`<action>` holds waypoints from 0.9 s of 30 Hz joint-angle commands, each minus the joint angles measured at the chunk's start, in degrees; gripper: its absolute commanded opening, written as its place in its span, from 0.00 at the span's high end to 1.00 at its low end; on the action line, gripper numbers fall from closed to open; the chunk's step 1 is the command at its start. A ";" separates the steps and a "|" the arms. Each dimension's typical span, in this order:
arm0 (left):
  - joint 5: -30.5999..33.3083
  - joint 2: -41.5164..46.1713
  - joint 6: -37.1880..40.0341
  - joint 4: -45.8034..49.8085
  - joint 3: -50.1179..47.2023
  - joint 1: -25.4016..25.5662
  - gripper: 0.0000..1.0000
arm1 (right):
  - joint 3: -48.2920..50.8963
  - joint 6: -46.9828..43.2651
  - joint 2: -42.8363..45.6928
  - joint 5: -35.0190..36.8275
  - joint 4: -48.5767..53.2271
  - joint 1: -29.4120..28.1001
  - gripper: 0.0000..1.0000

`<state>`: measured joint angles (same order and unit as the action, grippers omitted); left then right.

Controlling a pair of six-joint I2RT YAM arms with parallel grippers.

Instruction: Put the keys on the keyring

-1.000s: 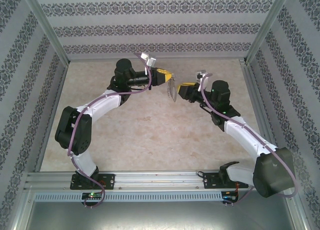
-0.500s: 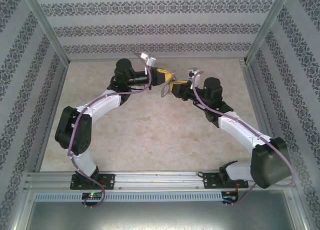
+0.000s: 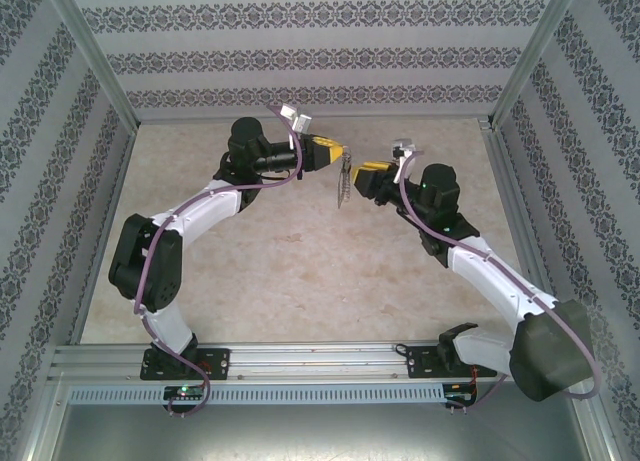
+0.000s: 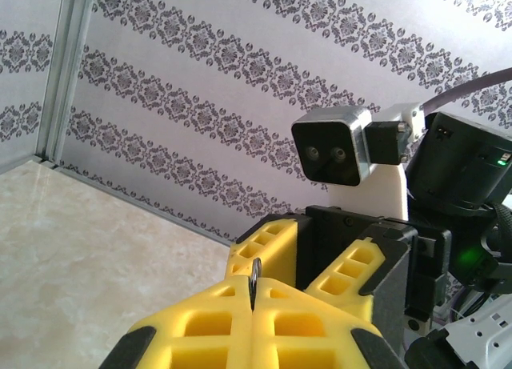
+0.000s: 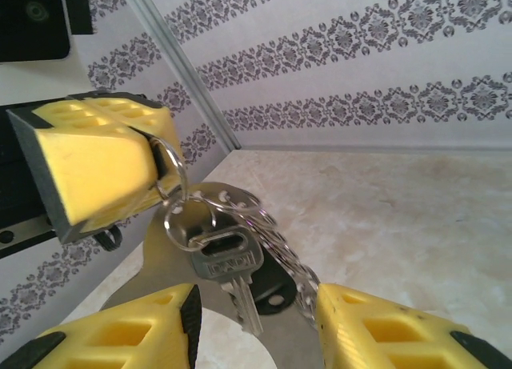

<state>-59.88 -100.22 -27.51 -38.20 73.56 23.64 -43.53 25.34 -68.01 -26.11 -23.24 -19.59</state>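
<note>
Top external shows me both arms lifted above the pale marbled table (image 3: 300, 281), claws almost nose to nose. My left claw (image 3: 337, 153) is clenched on the thin silver-grey metal keyring (image 3: 343, 184), which dangles straight below its yellow foam tips and just ahead of the right claw (image 3: 357, 171).

On the left wrist view its 2 fingers are pressed flat together, with a sliver of ring wire standing up out of the seam between them.

On the right wrist view I get the detail. A round wire loop is pinched at the very tip of the left claw. Hanging off it are a small silver key (image 5: 226, 261) with a slotted head and a short beaded chain (image 5: 284, 241). The right claw is released, its 2 fingers spread. The key's blade hangs in the gap between them, clear of the nearer pad. The chain falls close beside the other finger, and I cannot tell whether it touches.
</note>
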 commanded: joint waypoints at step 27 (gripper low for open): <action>-0.33 1.56 0.52 -1.14 2.77 1.17 1.00 | -6.56 -0.94 -9.68 -2.51 -6.38 -4.14 0.57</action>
<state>-59.86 -100.12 -27.49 -38.11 74.28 23.79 -47.99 25.32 -77.08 -27.90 -27.31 -23.09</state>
